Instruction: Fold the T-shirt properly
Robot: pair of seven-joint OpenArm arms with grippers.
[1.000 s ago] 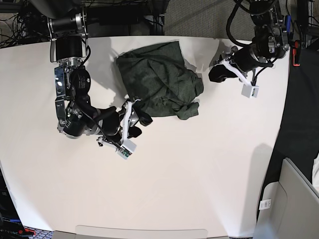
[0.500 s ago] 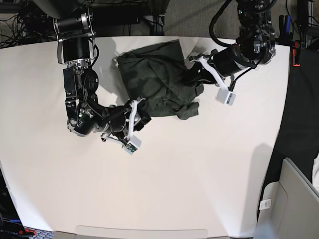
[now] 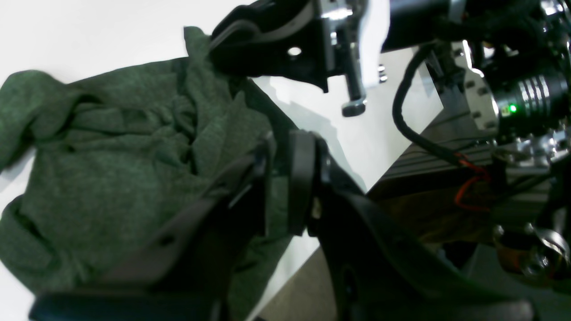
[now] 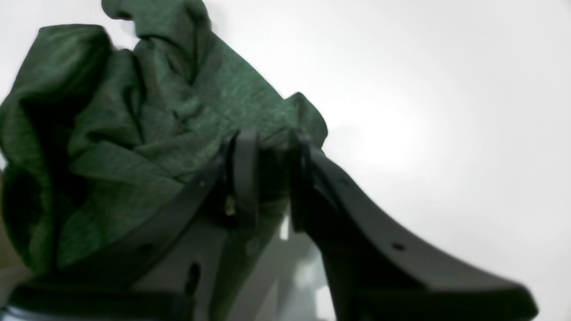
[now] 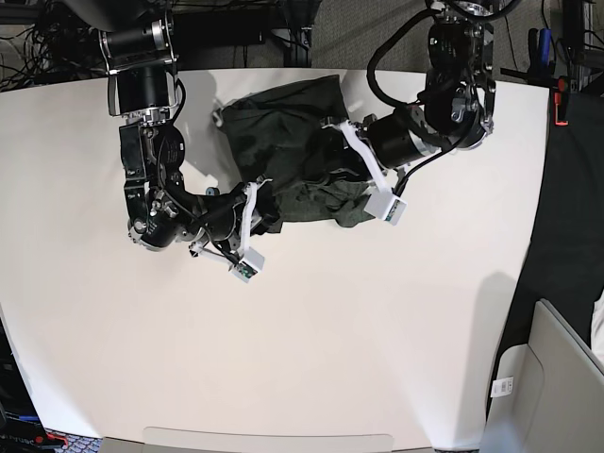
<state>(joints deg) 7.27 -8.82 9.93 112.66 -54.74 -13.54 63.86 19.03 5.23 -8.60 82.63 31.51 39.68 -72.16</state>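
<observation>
The T-shirt [image 5: 293, 142] is a dark olive-green crumpled heap at the back middle of the white table [image 5: 311, 340]. My right gripper [image 5: 268, 206] is at the heap's near-left edge. In the right wrist view its fingers [image 4: 245, 174] stand close together with a fold of the T-shirt [image 4: 147, 116] pinched between them, so my right gripper [image 4: 272, 174] is shut on it. My left gripper [image 5: 326, 162] reaches over the heap's right side. In the left wrist view the left gripper [image 3: 282, 178] has its jaws almost touching just above the T-shirt [image 3: 111, 169], and no cloth shows between them.
The table's far edge [image 3: 312, 263] runs close behind the heap, with dark robot frame and cables [image 3: 490, 133] beyond it. A grey case [image 5: 557, 377] stands off the table at the lower right. A red-tipped tool [image 5: 562, 99] lies past the right edge.
My left arm swung from the table's back right leftward onto the shirt. My right gripper moved into the shirt's near-left edge and its jaws closed on the cloth.
</observation>
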